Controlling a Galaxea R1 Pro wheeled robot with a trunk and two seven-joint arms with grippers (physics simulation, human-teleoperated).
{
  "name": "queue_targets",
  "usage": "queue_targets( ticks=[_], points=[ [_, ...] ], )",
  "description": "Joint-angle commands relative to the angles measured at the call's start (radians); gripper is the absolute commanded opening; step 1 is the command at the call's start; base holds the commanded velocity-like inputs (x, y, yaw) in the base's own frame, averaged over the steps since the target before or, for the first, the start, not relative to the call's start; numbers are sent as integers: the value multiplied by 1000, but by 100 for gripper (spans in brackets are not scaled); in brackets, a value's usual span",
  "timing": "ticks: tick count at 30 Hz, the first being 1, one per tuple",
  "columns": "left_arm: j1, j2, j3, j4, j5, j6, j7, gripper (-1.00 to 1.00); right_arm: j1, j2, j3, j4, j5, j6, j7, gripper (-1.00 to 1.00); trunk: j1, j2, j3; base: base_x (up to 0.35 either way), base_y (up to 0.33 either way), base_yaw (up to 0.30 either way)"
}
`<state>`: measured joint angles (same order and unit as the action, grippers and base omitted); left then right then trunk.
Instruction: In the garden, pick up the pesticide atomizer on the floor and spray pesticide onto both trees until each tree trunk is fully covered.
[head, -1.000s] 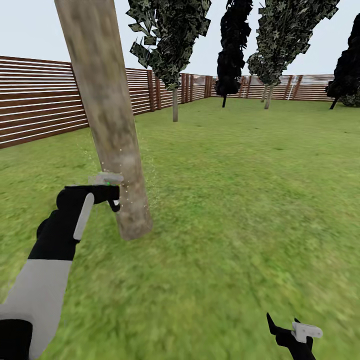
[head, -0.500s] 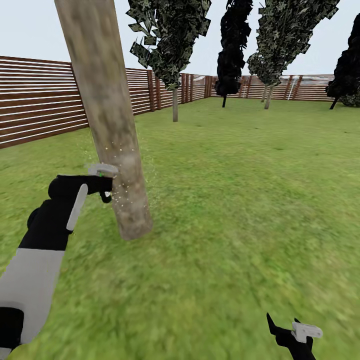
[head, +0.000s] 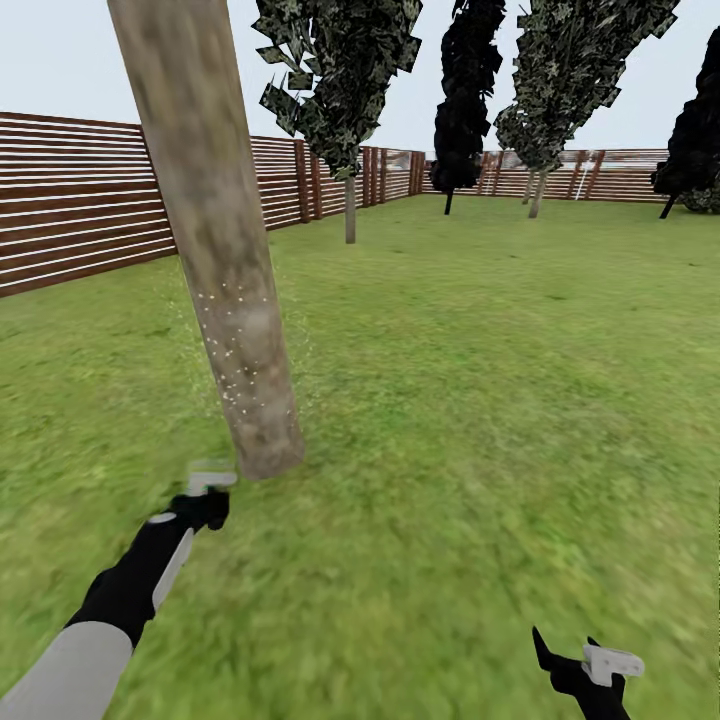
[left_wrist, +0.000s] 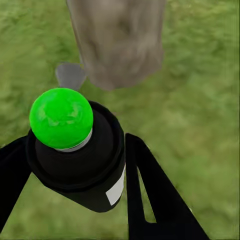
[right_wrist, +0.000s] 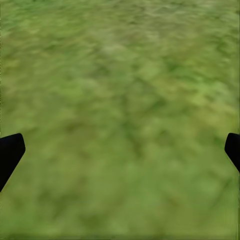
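Low on the lawn (head: 480, 420), the left hand (head: 205, 492) sits just in front of the base of the near tree trunk (head: 215, 240), apart from it, with the black forearm reaching up from the lower left corner of the head view. Its fingers are closed around the pesticide atomizer (left_wrist: 80, 150): in the left wrist view the dark bottle is clamped between the two black fingers (left_wrist: 150, 195), its bright green cap facing the camera and a small white label on its side. From that view the bottle points toward the foot of the trunk (left_wrist: 120, 40), and its small grey nozzle sticks out past the cap beside the trunk's base. In the head view the atomizer's whitish top (head: 208, 474) shows just above the hand. Pale speckles dot the lower half of the trunk and the air close around it.

At the bottom right of the head view, the right hand (head: 590, 668) hangs over bare grass, well apart from the trunk. The right wrist view shows its two dark fingertips (right_wrist: 10, 152) at opposite edges, spread wide, with nothing between them but grass.

Behind, a brown slatted fence (head: 80, 200) runs along the lawn, and further trees (head: 345, 90) with dark jagged foliage stand near it.
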<state>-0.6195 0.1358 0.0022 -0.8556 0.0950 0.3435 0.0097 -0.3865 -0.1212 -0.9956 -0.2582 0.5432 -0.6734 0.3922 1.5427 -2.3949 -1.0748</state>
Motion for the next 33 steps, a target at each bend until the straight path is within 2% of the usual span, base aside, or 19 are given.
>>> queue_targets(
  ticks=[1,3,6,8,17,19,21,29,33],
  points=[
    [1,-3,1,39,0,-58,2,-100,0,0,0,0,0,0,0,100,0,0,0,0,-211,0],
    [2,-5,3,63,3,-90,8,-100,0,0,0,0,0,0,-1,100,0,0,0,0,-256,0],
    [3,-6,5,59,8,-94,93,-100,0,1,0,1,0,0,0,100,0,0,0,0,-273,0],
    [3,-7,2,52,10,-91,123,-100,0,1,0,1,0,0,0,100,0,0,0,0,-275,87],
    [2,-8,7,47,11,-81,135,-100,0,2,0,0,-1,-1,-1,100,0,0,0,0,-275,44],
    [1,-45,6,49,7,-82,149,-100,0,2,0,0,-1,0,-1,100,0,0,0,13,-275,0],
    [2,-60,5,54,6,-86,186,-100,0,2,0,0,-1,0,-1,100,0,0,0,34,-275,89],
    [3,-58,6,61,6,-90,202,-100,0,2,0,1,0,0,-1,100,0,0,0,2,-275,261],
    [3,-58,6,61,6,-90,201,-100,0,2,0,1,0,0,0,100,0,0,0,0,-275,42]
  ],
)
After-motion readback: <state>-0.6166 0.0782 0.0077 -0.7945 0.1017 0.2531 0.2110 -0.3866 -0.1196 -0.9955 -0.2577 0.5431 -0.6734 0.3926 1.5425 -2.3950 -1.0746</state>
